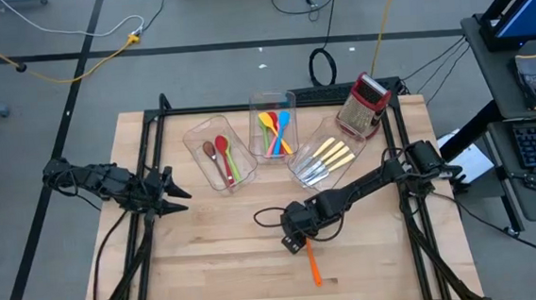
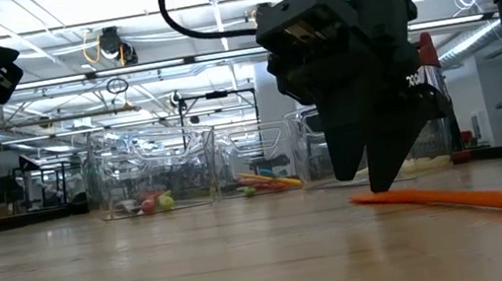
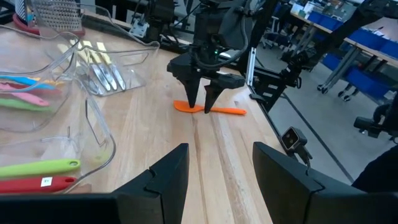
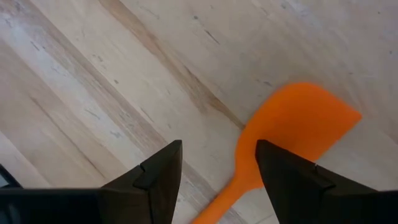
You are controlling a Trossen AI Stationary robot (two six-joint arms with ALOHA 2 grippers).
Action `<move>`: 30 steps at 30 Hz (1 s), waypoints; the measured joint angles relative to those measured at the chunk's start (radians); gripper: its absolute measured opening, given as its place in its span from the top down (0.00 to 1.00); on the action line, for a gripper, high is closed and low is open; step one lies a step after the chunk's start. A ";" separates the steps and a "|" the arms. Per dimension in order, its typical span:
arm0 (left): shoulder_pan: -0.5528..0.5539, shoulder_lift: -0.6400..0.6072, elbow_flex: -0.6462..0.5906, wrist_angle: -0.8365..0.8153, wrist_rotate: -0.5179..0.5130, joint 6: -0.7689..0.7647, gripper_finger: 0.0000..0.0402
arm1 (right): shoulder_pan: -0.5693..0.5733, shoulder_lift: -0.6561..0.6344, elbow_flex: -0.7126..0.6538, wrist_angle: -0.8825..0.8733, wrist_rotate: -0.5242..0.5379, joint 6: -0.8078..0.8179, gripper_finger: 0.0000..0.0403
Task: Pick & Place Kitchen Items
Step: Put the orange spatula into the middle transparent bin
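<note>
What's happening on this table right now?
The right end effector is down at the table with its fingers open around an orange spatula lying flat on the wood, not yet gripped. The left end effector waits open at the table's left side. Other utensils sit sorted in three clear bins at the back.

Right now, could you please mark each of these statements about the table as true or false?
1. The orange spatula lies flat on the table. True.
2. The right gripper is closed around the spatula's handle and lifting it. False: it is open and straddles the spatula, which lies on the wood.
3. The left gripper is reaching into a bin. False: it hangs open at the table's left side, apart from the bins.
4. The cream-handled cutlery sits in the clear bin nearest the box grater. True.
5. The spoons share a bin with the cutlery. False: they have their own bin.
</note>
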 joint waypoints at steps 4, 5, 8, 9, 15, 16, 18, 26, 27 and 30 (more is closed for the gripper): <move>0.000 0.000 0.000 0.000 0.000 0.001 0.55 | -0.011 0.000 0.000 -0.014 -0.018 0.021 0.50; 0.000 0.000 0.000 0.000 0.000 0.001 0.55 | -0.011 0.000 0.000 -0.019 -0.014 0.022 0.51; 0.000 0.000 0.000 0.000 0.000 0.004 0.55 | -0.010 -0.014 -0.001 -0.046 0.023 0.024 0.52; 0.000 0.000 0.000 0.000 0.000 0.005 0.55 | -0.010 -0.020 -0.002 -0.056 0.028 0.024 0.53; 0.000 0.000 0.000 0.000 -0.001 0.005 0.55 | -0.015 -0.065 -0.005 -0.143 0.048 0.032 0.53; 0.000 0.000 0.000 0.000 -0.006 0.005 0.55 | -0.014 -0.069 -0.003 -0.145 0.048 0.035 0.53; 0.000 0.000 0.000 0.000 -0.018 0.005 0.55 | -0.012 -0.072 -0.003 -0.151 0.034 0.047 0.53; 0.000 0.000 -0.001 0.004 -0.027 -0.007 0.55 | -0.011 -0.060 -0.002 -0.143 0.011 0.024 0.53; 0.000 0.000 -0.001 0.004 -0.027 -0.011 0.55 | -0.011 -0.060 -0.002 -0.142 0.008 0.016 0.53; 0.000 0.000 -0.001 0.004 -0.027 -0.021 0.55 | -0.012 -0.063 -0.005 -0.134 0.012 0.001 0.53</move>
